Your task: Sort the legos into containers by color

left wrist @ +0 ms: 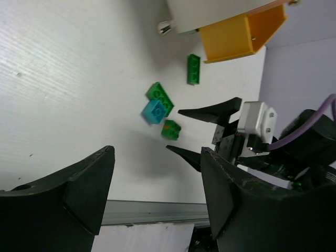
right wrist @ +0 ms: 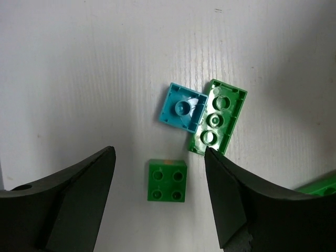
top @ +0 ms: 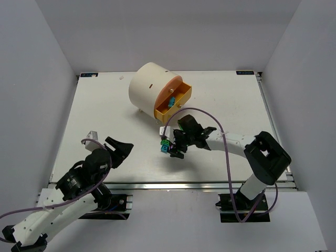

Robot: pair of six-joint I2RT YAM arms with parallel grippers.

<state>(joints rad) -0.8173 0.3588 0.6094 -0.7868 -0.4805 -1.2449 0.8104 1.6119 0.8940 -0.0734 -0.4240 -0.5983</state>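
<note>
Three legos (right wrist: 181, 107) lie loose under my wide-open right claw (right wrist: 158, 157), orange drawer (left wrist: 236, 39) close by, left claw (left wrist: 156, 152) spread wide too.

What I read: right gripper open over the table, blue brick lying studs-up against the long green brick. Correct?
Not quite. The blue brick lies studs-down, its hollow underside facing up, as the right wrist view shows. The rest holds: the right gripper is open over the table, and the blue brick touches the long green brick.
</note>
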